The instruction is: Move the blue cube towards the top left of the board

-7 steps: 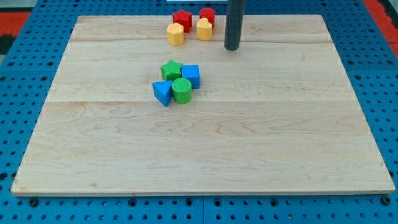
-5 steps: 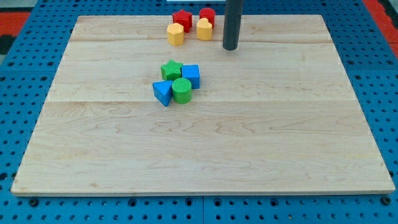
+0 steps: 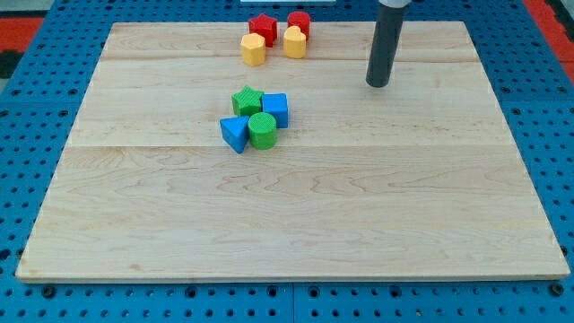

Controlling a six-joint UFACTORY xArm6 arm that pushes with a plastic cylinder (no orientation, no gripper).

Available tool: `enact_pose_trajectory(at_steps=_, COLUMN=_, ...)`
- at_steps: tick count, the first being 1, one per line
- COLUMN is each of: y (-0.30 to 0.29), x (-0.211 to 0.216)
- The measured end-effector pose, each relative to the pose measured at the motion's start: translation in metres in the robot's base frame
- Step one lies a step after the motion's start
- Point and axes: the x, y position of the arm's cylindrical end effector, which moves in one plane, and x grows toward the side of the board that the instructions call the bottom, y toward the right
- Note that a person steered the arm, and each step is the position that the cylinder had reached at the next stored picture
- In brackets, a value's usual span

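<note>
The blue cube (image 3: 276, 109) sits left of the board's middle, in a tight cluster with a green star (image 3: 247, 100) on its left, a green cylinder (image 3: 262, 131) just below it and a blue triangular block (image 3: 235, 134) at the lower left. My tip (image 3: 378, 84) rests on the board well to the right of the cube and slightly higher in the view, touching no block.
Near the top edge, above the cluster, stand a red star (image 3: 262, 28), a red block (image 3: 299, 23), a yellow block (image 3: 254, 49) and a second yellow block (image 3: 295, 42). The wooden board (image 3: 287, 206) lies on a blue pegboard.
My tip has moved to the view's right and slightly down, away from the yellow and red blocks. No block has moved.
</note>
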Motion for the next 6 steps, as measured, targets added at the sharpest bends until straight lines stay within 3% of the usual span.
enact_pose_trajectory(at_steps=1, y=-0.027, x=0.023)
enact_pose_trajectory(at_steps=3, y=-0.104, x=0.025)
enact_pose_trajectory(at_steps=6, y=-0.097, x=0.020)
